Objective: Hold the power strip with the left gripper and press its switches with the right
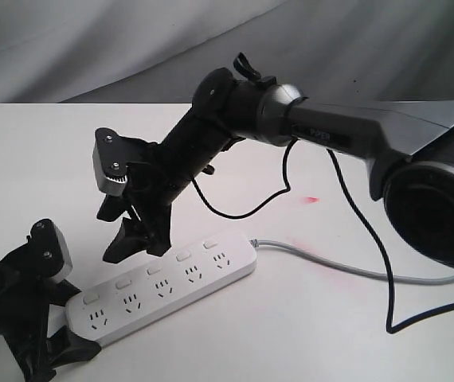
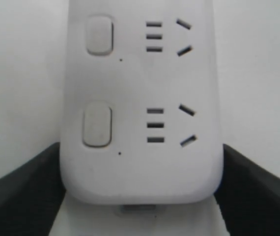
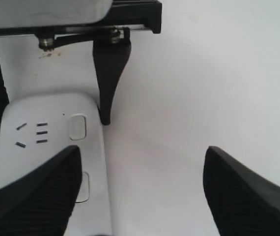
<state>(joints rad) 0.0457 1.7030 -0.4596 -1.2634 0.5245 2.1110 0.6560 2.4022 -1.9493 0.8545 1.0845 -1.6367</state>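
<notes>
My left gripper point(image 2: 140, 189) clamps the power strip point(image 1: 163, 286) at its near rounded end, a finger on each long side; the strip lies flat on the table point(image 1: 322, 334), its long axis running away toward its grey cable point(image 1: 330, 263); the switches point(image 1: 154, 270) line its farther edge; my right gripper point(image 3: 140, 196) hangs spread wide just above that edge, probably over the second switch from the clamped end, holding nothing.

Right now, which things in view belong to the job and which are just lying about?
Job:
- power strip, clamped at one end by the left end effector
- switches
- right end effector, open over the strip

Lying about:
- black cable hanging from the right arm
- red mark
- grey backdrop
</notes>
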